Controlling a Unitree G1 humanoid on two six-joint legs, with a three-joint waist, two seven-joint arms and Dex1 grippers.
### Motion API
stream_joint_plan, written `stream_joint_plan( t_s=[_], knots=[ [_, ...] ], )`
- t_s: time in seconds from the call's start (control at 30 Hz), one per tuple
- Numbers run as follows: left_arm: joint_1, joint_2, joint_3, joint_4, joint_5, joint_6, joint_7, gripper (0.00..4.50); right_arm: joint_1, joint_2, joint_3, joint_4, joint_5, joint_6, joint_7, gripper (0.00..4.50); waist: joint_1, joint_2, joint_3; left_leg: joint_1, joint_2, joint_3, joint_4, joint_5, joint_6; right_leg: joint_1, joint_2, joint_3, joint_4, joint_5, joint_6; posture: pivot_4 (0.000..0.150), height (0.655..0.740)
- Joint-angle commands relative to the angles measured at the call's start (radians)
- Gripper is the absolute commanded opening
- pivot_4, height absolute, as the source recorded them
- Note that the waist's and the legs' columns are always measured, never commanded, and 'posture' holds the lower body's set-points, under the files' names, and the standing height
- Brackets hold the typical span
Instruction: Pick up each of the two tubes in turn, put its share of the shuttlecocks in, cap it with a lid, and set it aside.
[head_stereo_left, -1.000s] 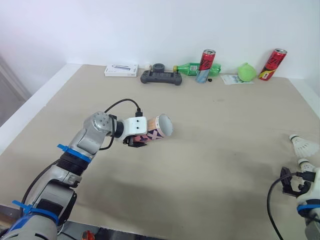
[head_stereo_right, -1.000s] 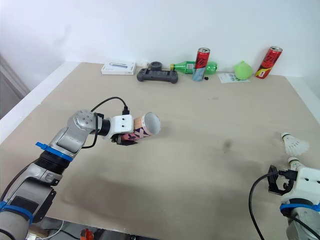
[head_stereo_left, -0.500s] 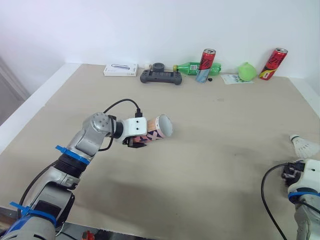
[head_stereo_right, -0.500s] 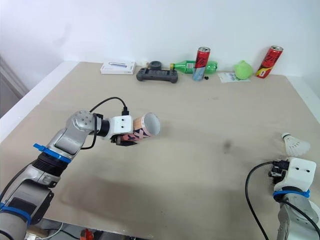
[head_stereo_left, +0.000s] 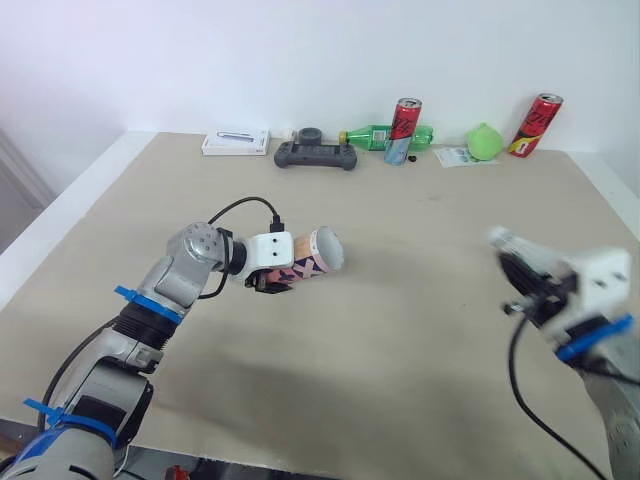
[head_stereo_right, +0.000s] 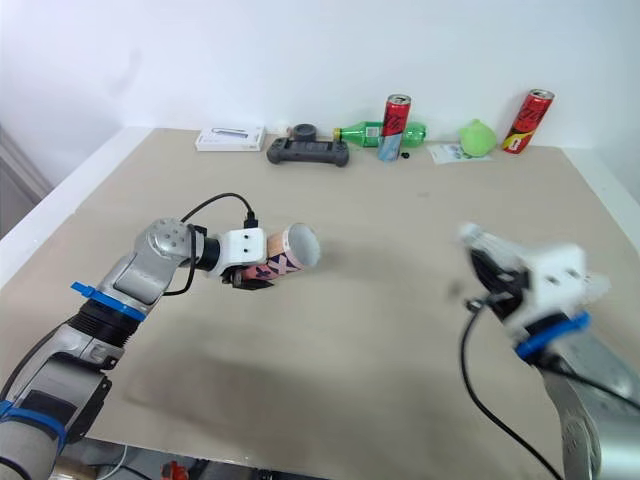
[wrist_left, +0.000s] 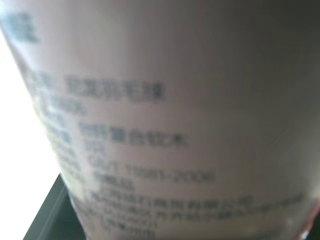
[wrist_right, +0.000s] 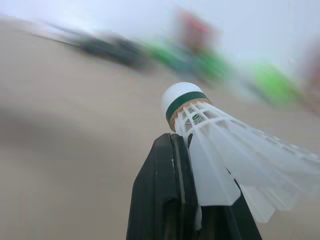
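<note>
1. Over the left half of the table (head_stereo_left: 400, 360), the left gripper (head_stereo_left: 272, 283) is clamped on a patterned tube (head_stereo_left: 312, 262). The tube is held tilted, one round end turned up and toward the robot's right.
2. On the right side, the right gripper (head_stereo_left: 522, 280) pinches a white shuttlecock (wrist_right: 210, 145) by its feathers, well apart from the tube.
3. The task looks early: this shuttlecock is not yet loaded. Capping, setting aside and the second tube are left.

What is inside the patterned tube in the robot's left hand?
The tube's end looks flat pale grey, with no shuttlecock visible. Its wall and the left gripper hide anything deeper.
</note>
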Motion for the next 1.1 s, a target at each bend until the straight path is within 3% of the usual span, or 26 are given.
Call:
stream_joint_plan(
  t_s=[0.03, 0.23, 0.43, 0.5, 0.57, 0.7, 0.8, 0.93, 1.1],
  knots=[
    [0.006, -0.015, -0.023, 0.023, -0.011, 0.0, -0.01, 3.05, -0.165, -0.085, 0.158, -0.043, 0.022, 0.071, 0.085, 0.04, 0.006, -0.005, 0.001, -0.001, 0.001, 0.0, 0.0, 0.0, 0.0, -0.001, -0.001, -0.001, -0.001, 0.0, 0.0, 0.15, 0.7395],
    [0.011, -0.009, -0.017, 0.014, -0.01, 0.007, -0.006, 3.05, -0.422, -0.139, 0.489, 0.055, -0.116, 0.028, 0.255, 0.04, 0.011, -0.006, 0.001, -0.008, -0.001, 0.001, 0.0, -0.001, 0.001, -0.002, -0.003, -0.003, -0.001, -0.001, 0.0, 0.15, 0.7395],
    [0.035, 0.0, -0.016, -0.026, -0.013, 0.028, 0.0, 3.05, -0.509, -0.123, 0.622, 0.154, -0.246, -0.048, 0.319, 0.04, 0.007, -0.006, 0.001, -0.013, -0.003, 0.001, 0.001, -0.003, 0.005, -0.006, -0.002, -0.003, -0.001, 0.0, 0.007, 0.15, 0.7395],
    [0.045, 0.003, -0.014, -0.045, -0.015, 0.041, 0.001, 3.05, -0.525, -0.105, 0.622, 0.169, -0.25, -0.056, 0.331, 0.71, 0.006, -0.007, 0.001, -0.012, -0.001, 0.001, 0.002, -0.003, 0.005, -0.006, -0.001, -0.004, 0.0, -0.001, 0.003, 0.15, 0.7395],
    [0.054, 0.009, -0.014, -0.055, -0.014, 0.045, 0.003, 3.05, -0.534, -0.085, 0.599, 0.163, -0.227, -0.037, 0.336, 1.42, 0.006, -0.007, 0.001, -0.011, 0.0, 0.002, 0.002, -0.003, 0.004, -0.005, -0.001, -0.004, 0.0, 0.0, 0.002, 0.15, 0.7395],
    [0.06, 0.012, -0.017, -0.062, -0.013, 0.05, 0.003, 3.05, -0.517, -0.06, 0.527, 0.11, -0.157, 0.032, 0.325, 3.32, 0.006, -0.007, 0.001, -0.01, 0.001, 0.002, 0.001, -0.003, 0.004, -0.006, 0.0, -0.004, 0.001, 0.0, 0.003, 0.15, 0.7395],
    [0.058, 0.01, -0.018, -0.063, -0.014, 0.051, 0.004, 3.05, -0.452, -0.044, 0.383, 0.047, -0.052, 0.138, 0.273, 4.49, 0.009, -0.007, 0.001, -0.011, 0.001, 0.001, 0.001, -0.003, 0.004, -0.006, 0.001, -0.003, 0.001, 0.001, 0.004, 0.15, 0.7395],
    [0.061, 0.009, -0.019, -0.055, -0.012, 0.044, 0.007, 3.05, -0.301, 0.023, 0.131, 0.021, 0.037, 0.225, 0.141, 4.49, 0.009, -0.008, 0.001, -0.012, 0.0, 0.0, 0.001, -0.003, 0.004, -0.005, -0.001, -0.003, 0.0, -0.001, 0.005, 0.15, 0.7395],
    [0.058, -0.006, -0.029, -0.037, -0.013, 0.033, 0.008, 3.05, -0.15, 0.084, -0.082, 0.104, -0.12, 0.124, -0.074, 4.49, 0.009, -0.007, 0.001, -0.01, 0.0, 0.001, 0.002, -0.003, 0.004, -0.004, -0.001, -0.003, 0.001, -0.001, 0.002, 0.15, 0.7395]
  ],
)
